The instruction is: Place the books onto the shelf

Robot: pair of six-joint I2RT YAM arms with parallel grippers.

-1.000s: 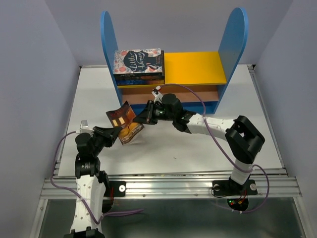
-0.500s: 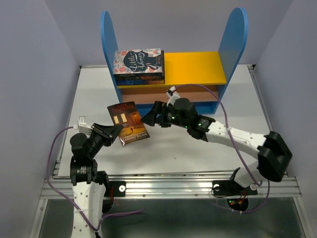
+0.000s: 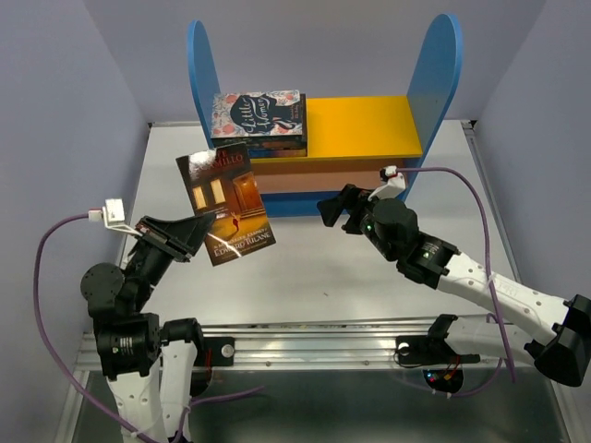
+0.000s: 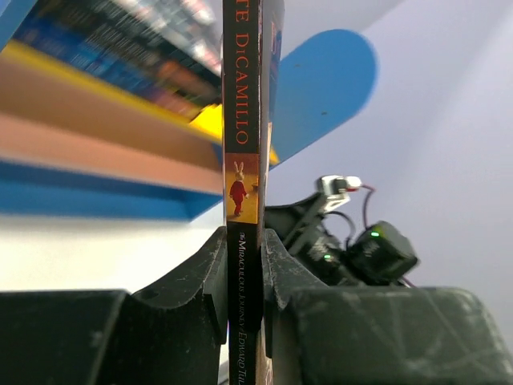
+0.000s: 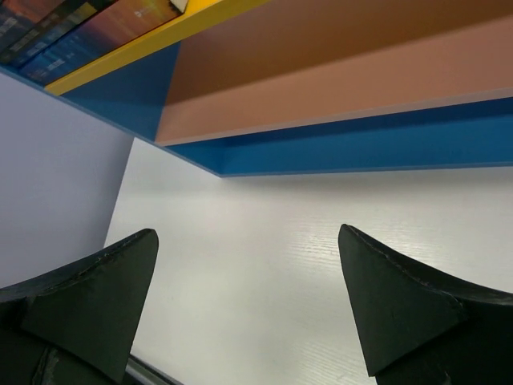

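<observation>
A moment ago both pincers had hold of the dark paperback book with a glowing orange door on its cover (image 3: 226,203), low down in front of the small wooden shelf with tall blue sides and a yellow top board (image 3: 365,125). Now the right pincer (image 3: 334,203) has let go. It is wide open with nothing in it, and it has moved back, near the front of the shelf's blue bottom board. The left pincer (image 3: 192,233) grips the book tight by its spine and has lifted it up, in front of the shelf's left side. I think it will carry the book up by itself. The spine says "DiCamillo" and "Miraculous Journey". The pile of books (image 3: 259,120) lies on the shelf's top board, at its left end, and its top cover reads "Little Women".
</observation>
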